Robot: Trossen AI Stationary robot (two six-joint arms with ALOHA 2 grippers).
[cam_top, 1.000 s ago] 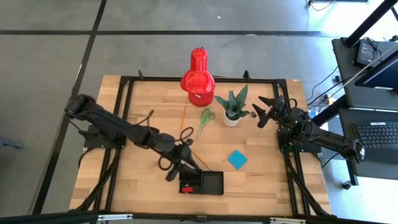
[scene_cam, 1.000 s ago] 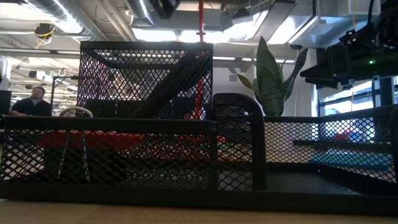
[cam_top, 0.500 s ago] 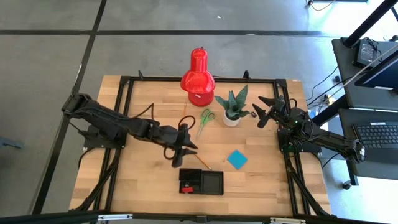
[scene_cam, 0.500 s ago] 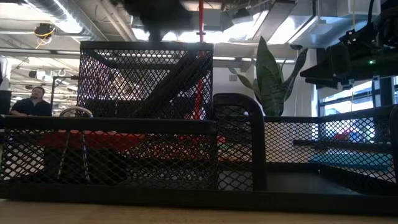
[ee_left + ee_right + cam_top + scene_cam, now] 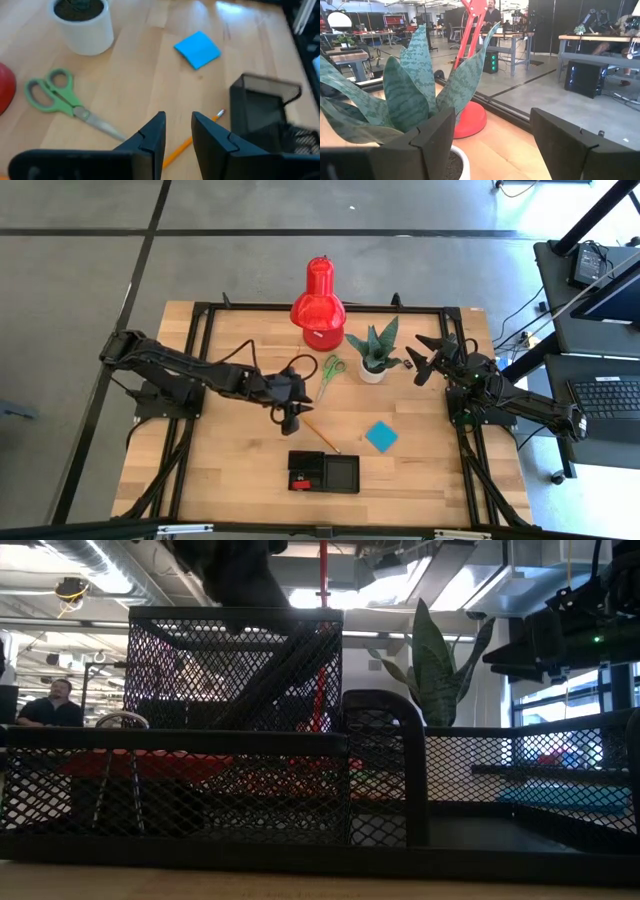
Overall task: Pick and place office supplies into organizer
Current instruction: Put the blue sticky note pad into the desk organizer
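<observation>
My left gripper point(image 5: 291, 418) hangs over the table's middle, fingers slanting down to the right, narrowly open and empty point(image 5: 178, 131). It stands above the far end of an orange pencil point(image 5: 321, 436), which lies flat on the wood and shows in the gap point(image 5: 178, 149). Green-handled scissors point(image 5: 330, 370) lie near the plant, and a blue note pad point(image 5: 381, 436) lies to the right. The black organizer point(image 5: 325, 473) sits near the front edge with a small red piece point(image 5: 300, 477) in its left compartment. My right gripper point(image 5: 425, 358) waits open at the far right, beside the plant point(image 5: 492, 145).
A big red lamp-like object point(image 5: 319, 305) and a white-potted green plant point(image 5: 373, 352) stand at the far middle. A second thin pencil point(image 5: 297, 362) lies left of the scissors. The organizer's mesh point(image 5: 240, 740) fills the low view. A person point(image 5: 45, 705) sits in the room behind.
My left gripper has drawn away from above the organizer's left compartment, toward the table's far edge, and now stands over the pencil's far end. The organizer and the loose items have kept their places.
</observation>
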